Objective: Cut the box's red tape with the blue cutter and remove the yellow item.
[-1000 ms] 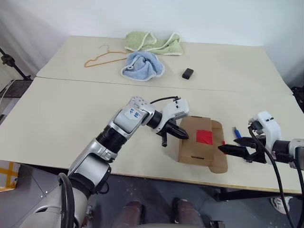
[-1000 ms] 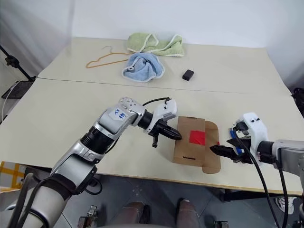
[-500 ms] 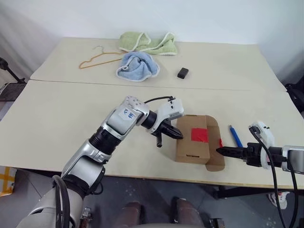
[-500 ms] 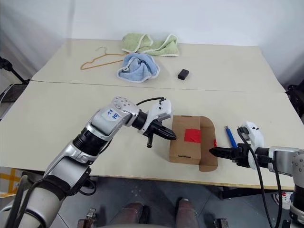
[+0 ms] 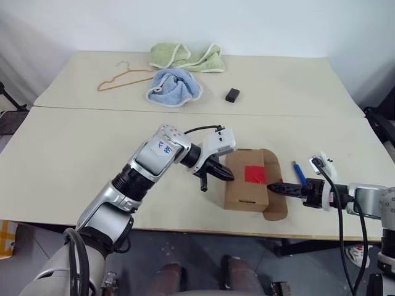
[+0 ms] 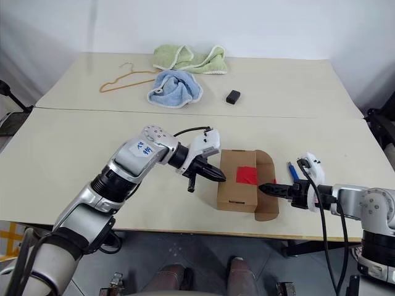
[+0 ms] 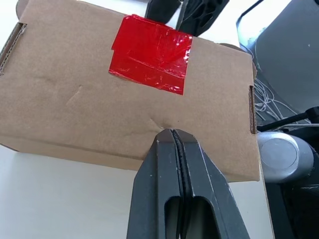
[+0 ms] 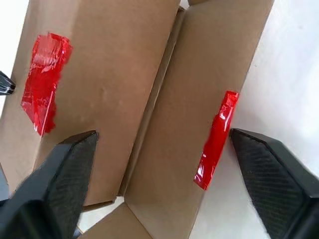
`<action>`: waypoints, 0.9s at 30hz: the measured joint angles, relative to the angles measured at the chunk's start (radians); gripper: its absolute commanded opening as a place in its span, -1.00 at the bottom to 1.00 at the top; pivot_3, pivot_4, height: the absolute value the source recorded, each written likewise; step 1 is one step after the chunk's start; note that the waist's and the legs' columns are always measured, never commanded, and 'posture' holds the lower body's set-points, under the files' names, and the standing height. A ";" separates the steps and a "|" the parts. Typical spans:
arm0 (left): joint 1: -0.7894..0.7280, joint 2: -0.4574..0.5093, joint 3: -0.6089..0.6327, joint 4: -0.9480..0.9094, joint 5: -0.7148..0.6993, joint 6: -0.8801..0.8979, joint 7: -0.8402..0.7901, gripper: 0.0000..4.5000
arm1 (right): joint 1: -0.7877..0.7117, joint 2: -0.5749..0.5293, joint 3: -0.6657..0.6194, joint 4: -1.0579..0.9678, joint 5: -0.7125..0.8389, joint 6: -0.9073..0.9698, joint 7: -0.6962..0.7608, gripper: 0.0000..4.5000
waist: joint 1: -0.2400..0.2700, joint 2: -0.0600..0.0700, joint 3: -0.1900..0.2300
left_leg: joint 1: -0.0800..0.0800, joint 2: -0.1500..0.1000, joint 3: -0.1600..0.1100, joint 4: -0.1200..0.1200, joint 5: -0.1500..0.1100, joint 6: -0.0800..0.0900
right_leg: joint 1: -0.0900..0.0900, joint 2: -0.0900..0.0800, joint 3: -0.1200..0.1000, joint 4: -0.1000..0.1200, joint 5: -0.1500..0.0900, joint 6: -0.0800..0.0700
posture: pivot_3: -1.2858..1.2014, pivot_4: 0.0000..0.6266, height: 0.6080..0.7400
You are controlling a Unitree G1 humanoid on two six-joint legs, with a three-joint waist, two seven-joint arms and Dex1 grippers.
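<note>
Moving in low, the right gripper [image 5: 276,185] now reaches the box's [image 5: 244,197] open flap. Its fingers [image 8: 65,169] spread wide around the flap, holding nothing. The left gripper [image 5: 227,175], fingers pressed together, touches the box's top. The blue cutter [image 5: 299,172] lies just beside the box on the tabletop [image 5: 74,154].

The table [image 5: 74,142] carries the box [image 5: 245,188], the blue cutter [image 5: 299,173], towels [image 5: 174,86], hanger [image 5: 120,76]
</note>
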 measured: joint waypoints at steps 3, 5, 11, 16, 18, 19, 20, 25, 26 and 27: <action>-0.003 -0.006 -0.002 0.007 0.000 -0.002 -0.001 -1.00 | 0.007 0.006 0.015 0.000 0.001 -0.005 0.000 -0.04 | 0.002 0.000 0.000 | 0.000 0.000 0.000 0.000 0.000 0.000 | 0.000 0.000 0.000 0.000 0.000 0.000 | 0.03 -0.52 1.00; -0.004 -0.008 -0.002 0.010 0.000 -0.004 -0.001 -1.00 | 0.014 0.014 0.020 -0.001 0.002 -0.003 0.000 -0.36 | 0.003 0.000 0.000 | 0.000 0.000 0.000 -0.001 0.000 0.000 | 0.000 0.000 0.000 0.000 0.000 0.000 | 0.03 -0.52 1.00; -0.010 -0.021 -0.003 0.035 0.000 -0.015 -0.001 -1.00 | 0.034 0.014 0.000 -0.007 0.032 0.020 -0.002 -1.00 | 0.015 0.000 0.000 | 0.000 0.000 0.000 -0.001 0.000 0.000 | 0.000 0.000 0.000 0.000 0.000 0.000 | 0.03 -0.52 1.00; -0.010 -0.028 -0.004 0.043 0.000 -0.032 -0.001 -1.00 | 0.033 0.013 -0.033 -0.053 0.037 0.068 -0.044 -1.00 | 0.020 0.001 0.000 | -0.001 -0.001 -0.001 -0.001 0.000 0.000 | -0.001 -0.002 -0.001 -0.001 0.000 0.000 | 0.03 -0.52 1.00; -0.010 -0.033 -0.002 0.047 0.000 -0.035 -0.001 -1.00 | 0.023 0.012 -0.053 -0.093 0.040 0.106 -0.073 -1.00 | 0.023 0.002 0.000 | -0.002 -0.002 -0.001 -0.001 0.000 0.001 | -0.001 -0.002 -0.001 -0.001 0.000 0.000 | 0.03 -0.52 1.00; -0.010 -0.037 0.000 0.053 -0.001 -0.036 -0.001 -1.00 | 0.020 0.005 -0.060 -0.110 0.049 0.117 -0.089 -1.00 | 0.024 0.002 0.000 | -0.003 -0.003 -0.002 -0.001 0.000 0.001 | -0.001 -0.002 -0.001 -0.001 0.000 0.000 | 0.03 -0.52 1.00; -0.011 -0.042 0.003 0.061 -0.003 -0.036 -0.001 -1.00 | 0.018 -0.009 -0.063 -0.131 0.062 0.121 -0.108 -1.00 | 0.026 0.002 0.000 | -0.003 -0.004 -0.002 -0.001 0.000 0.002 | -0.001 -0.002 -0.002 -0.001 0.000 0.000 | 0.03 -0.52 1.00; -0.007 -0.046 0.024 0.079 -0.008 -0.032 0.003 -1.00 | 0.017 -0.078 -0.084 -0.227 0.153 0.121 -0.221 -1.00 | 0.036 0.002 0.001 | -0.004 -0.006 -0.002 -0.001 0.000 0.004 | -0.001 -0.003 -0.001 -0.002 0.000 0.001 | 0.03 -0.52 1.00; -0.003 -0.046 0.026 0.079 -0.008 -0.032 0.004 -1.00 | 0.017 -0.081 -0.087 -0.237 0.171 0.121 -0.244 -1.00 | 0.038 0.002 0.001 | -0.004 -0.006 -0.002 -0.001 0.000 0.004 | -0.001 -0.003 -0.001 -0.003 0.000 0.001 | 0.03 -0.52 1.00; 0.001 -0.046 0.029 0.079 -0.008 -0.032 0.004 -1.00 | 0.017 -0.085 -0.088 -0.246 0.196 0.121 -0.278 -1.00 | 0.041 0.002 0.001 | -0.004 -0.006 -0.002 -0.001 0.000 0.004 | -0.001 -0.003 -0.001 -0.003 0.001 0.001 | 0.03 -0.52 1.00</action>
